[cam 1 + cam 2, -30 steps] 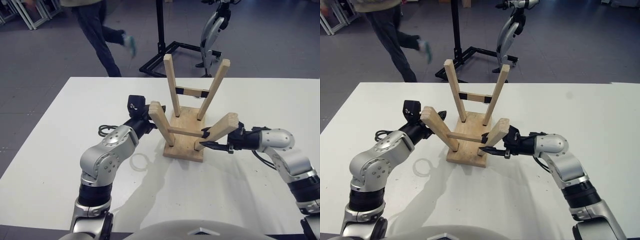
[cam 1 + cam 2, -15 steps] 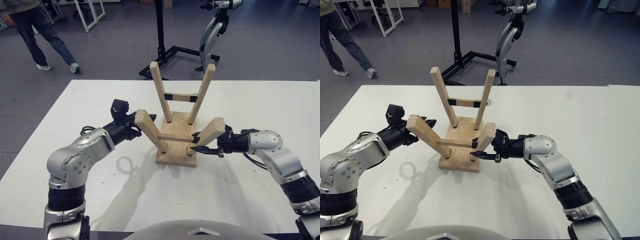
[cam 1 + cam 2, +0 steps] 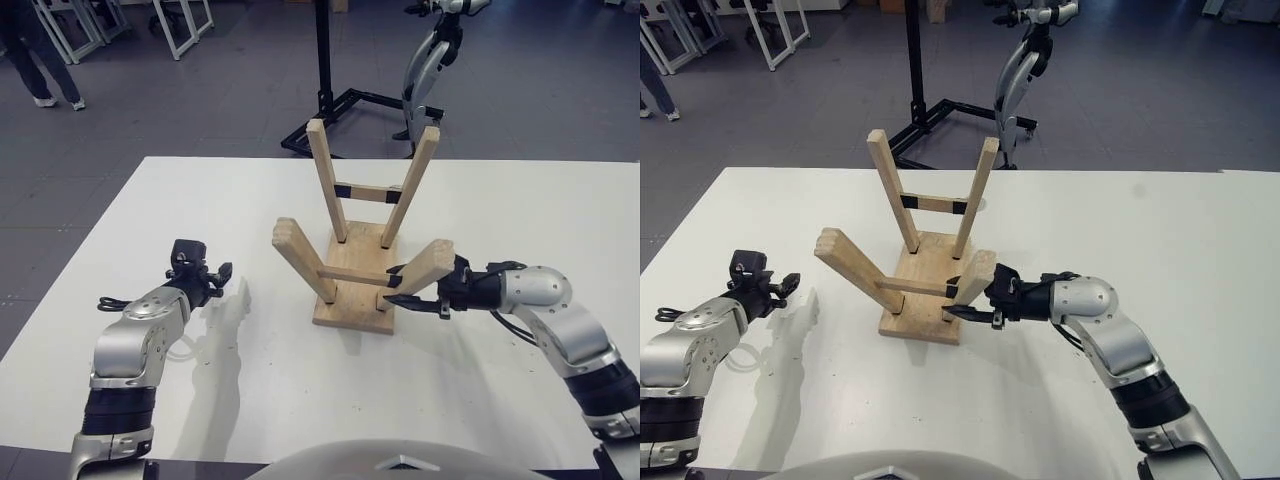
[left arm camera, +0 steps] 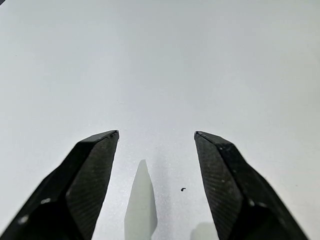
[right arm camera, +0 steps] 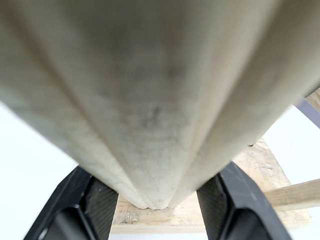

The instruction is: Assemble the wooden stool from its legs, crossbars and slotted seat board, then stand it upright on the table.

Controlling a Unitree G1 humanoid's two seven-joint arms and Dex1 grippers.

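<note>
The wooden stool lies upside down, its seat board (image 3: pixel 352 312) flat on the white table (image 3: pixel 300 400) and its legs pointing up. The two far legs (image 3: pixel 327 180) are joined by a crossbar (image 3: pixel 367 193). The near left leg (image 3: pixel 300 258) and near right leg (image 3: pixel 428 266) lean outward, with a second crossbar (image 3: pixel 352 275) between them. My right gripper (image 3: pixel 397 284) is shut on the near right leg (image 5: pixel 150 100), one finger (image 5: pixel 85 210) on each side. My left gripper (image 3: pixel 222 272) hovers open over bare table, well left of the stool, with nothing between its fingers (image 4: pixel 95 165).
A cable loop (image 3: pixel 110 303) lies by my left forearm. Behind the table's far edge stand a black floor stand (image 3: pixel 325 100) and a grey robot arm (image 3: pixel 425 60). Bare table surrounds the stool on all sides.
My left gripper has let go of the near left leg and drawn back to the left, now open. The right gripper stays on the near right leg. The stool shifted slightly.
</note>
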